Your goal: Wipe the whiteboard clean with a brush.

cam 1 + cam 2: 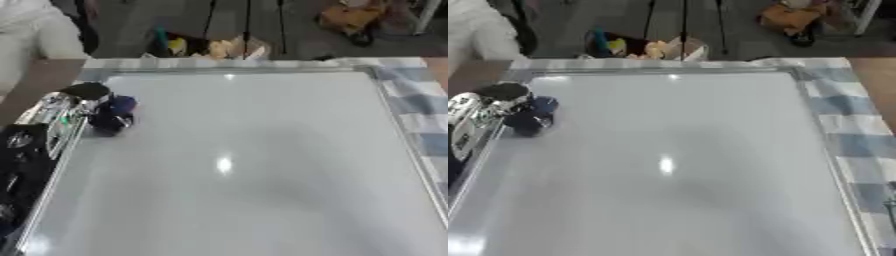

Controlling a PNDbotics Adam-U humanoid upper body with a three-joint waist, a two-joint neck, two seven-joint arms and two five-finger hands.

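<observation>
Clearly, in the left eye view, the whiteboard (254, 165) lies flat and looks free of marks. The left hand (92, 102) reaches in over its left edge near the far left corner, fingers curled round a small dark blue brush (114, 117) pressed on the surface, probably to sweep that margin. The board rests on a checked cloth (420, 105), likely there to keep it steady.

Next, the right eye view gives the same grasp at the left edge; the right hand just appears at the right edge of this view.

Left hand (83, 102) blurred, grip on dark blue brush (114, 114) unclear
</observation>
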